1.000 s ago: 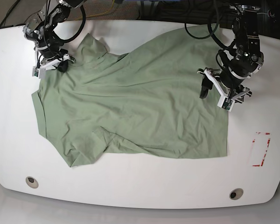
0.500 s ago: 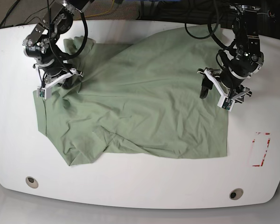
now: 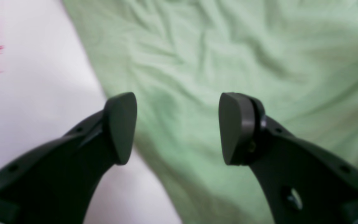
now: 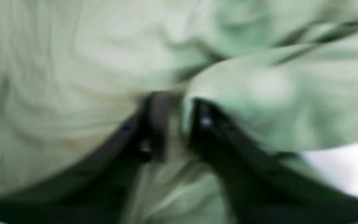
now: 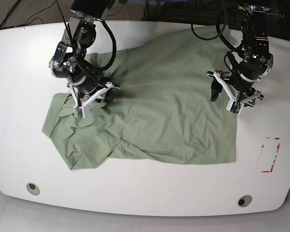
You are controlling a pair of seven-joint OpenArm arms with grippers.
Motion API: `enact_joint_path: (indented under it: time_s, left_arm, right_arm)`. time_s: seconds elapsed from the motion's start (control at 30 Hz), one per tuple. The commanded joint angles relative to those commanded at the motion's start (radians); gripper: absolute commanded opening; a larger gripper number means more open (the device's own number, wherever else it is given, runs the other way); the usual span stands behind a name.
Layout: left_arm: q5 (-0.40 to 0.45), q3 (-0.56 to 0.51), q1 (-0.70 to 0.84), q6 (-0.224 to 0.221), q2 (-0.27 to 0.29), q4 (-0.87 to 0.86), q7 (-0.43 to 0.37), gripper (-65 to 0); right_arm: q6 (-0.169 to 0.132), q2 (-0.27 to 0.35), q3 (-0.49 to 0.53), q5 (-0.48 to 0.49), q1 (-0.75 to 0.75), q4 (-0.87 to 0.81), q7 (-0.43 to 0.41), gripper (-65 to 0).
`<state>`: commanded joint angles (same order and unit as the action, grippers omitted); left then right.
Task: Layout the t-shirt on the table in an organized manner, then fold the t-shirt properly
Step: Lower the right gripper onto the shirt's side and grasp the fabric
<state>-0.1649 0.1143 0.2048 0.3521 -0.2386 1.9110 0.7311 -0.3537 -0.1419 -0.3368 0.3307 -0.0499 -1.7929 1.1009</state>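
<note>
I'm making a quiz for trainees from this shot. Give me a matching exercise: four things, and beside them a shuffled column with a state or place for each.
Things:
1. left tool
2. right tool
3. t-shirt
4. red tape marks

States or places:
A. on bare table, clear of the cloth
B. open, nothing between its fingers
C. spread out but wrinkled, one side bunched
D. closed on a fold of cloth

Pairs: 1-B, 2-D, 3-C, 4-A

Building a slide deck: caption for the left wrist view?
Open left gripper hovering over the t-shirt edge on the table.
</note>
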Motion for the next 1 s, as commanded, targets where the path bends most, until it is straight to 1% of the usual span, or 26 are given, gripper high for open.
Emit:
enact_joint_path:
  time_s: [0.03, 0.1, 0.17, 0.27, 0.33, 0.47, 0.57, 0.63, 0.67, 0.7, 0.77, 0.83, 0.87, 0.9, 0.93, 0.97, 1.0]
  left_arm:
    - [0.003, 0.000, 0.000, 0.000, 0.000, 0.000, 0.000, -26.3]
    - [0.005, 0.000, 0.000, 0.000, 0.000, 0.000, 0.000, -26.3]
    - [0.005, 0.002, 0.000, 0.000, 0.000, 0.000, 0.000, -26.3]
    - [0.005, 0.002, 0.000, 0.000, 0.000, 0.000, 0.000, -26.3]
    - [0.005, 0.002, 0.000, 0.000, 0.000, 0.000, 0.000, -26.3]
    - [0.005, -0.002, 0.000, 0.002, 0.003, 0.000, 0.000, -26.3]
    - [0.005, -0.002, 0.000, 0.002, 0.003, 0.000, 0.000, -26.3]
    - [0.005, -0.003, 0.000, 0.002, 0.005, 0.000, 0.000, -26.3]
    - [0.005, -0.003, 0.000, 0.002, 0.005, 0.000, 0.000, -26.3]
    - [0.005, -0.003, 0.000, 0.002, 0.005, 0.000, 0.000, -26.3]
    - [0.005, -0.003, 0.000, 0.002, 0.005, 0.000, 0.000, -26.3]
    - [0.005, -0.003, 0.000, 0.002, 0.005, 0.000, 0.000, -26.3]
    - [0.005, -0.003, 0.000, 0.002, 0.005, 0.000, 0.000, -26.3]
    - [0.005, -0.003, 0.000, 0.002, 0.005, 0.000, 0.000, -26.3]
    - [0.005, -0.003, 0.000, 0.002, 0.005, 0.000, 0.000, -26.3]
    - [0.005, -0.003, 0.000, 0.002, 0.005, 0.000, 0.000, -26.3]
    - [0.005, -0.003, 0.000, 0.002, 0.005, 0.000, 0.000, -26.3]
  right_arm:
    - [0.000, 0.000, 0.012, 0.000, -0.002, 0.006, -0.011, -31.5]
    - [0.000, 0.000, 0.020, 0.000, -0.006, 0.008, -0.018, -25.4]
    - [-0.005, 0.005, 0.020, 0.000, -0.015, 0.006, -0.015, -21.9]
    - [-0.008, 0.018, 0.020, 0.000, -0.037, -0.025, -0.015, -21.5]
    - [-0.008, 0.052, 0.018, 0.000, -0.061, -0.091, -0.015, -22.0]
    - [-0.009, 0.087, 0.018, 0.000, -0.104, -0.183, -0.015, -21.9]
    - [-0.011, 0.121, 0.014, 0.000, -0.124, -0.203, -0.018, -21.9]
    - [-0.011, 0.138, -0.015, 0.000, -0.129, -0.201, -0.021, -21.9]
    - [-0.015, 0.140, -0.029, 0.000, -0.130, -0.201, -0.021, -21.9]
    - [-0.026, 0.140, -0.046, 0.000, -0.132, -0.201, -0.021, -21.9]
    - [-0.057, 0.141, -0.078, 0.000, -0.132, -0.199, -0.021, -21.9]
    - [-0.104, 0.141, -0.130, -0.003, -0.137, -0.190, -0.023, -21.9]
    - [-0.133, 0.141, -0.158, -0.002, -0.138, -0.181, -0.023, -21.9]
    - [-0.155, 0.143, -0.181, -0.003, -0.137, -0.172, -0.023, -21.9]
    - [-0.167, 0.144, -0.190, -0.006, -0.135, -0.167, -0.023, -21.9]
    - [-0.190, 0.155, -0.215, -0.008, -0.132, -0.155, -0.023, -21.9]
    - [-0.207, 0.169, -0.233, -0.003, -0.126, -0.135, -0.023, -21.9]
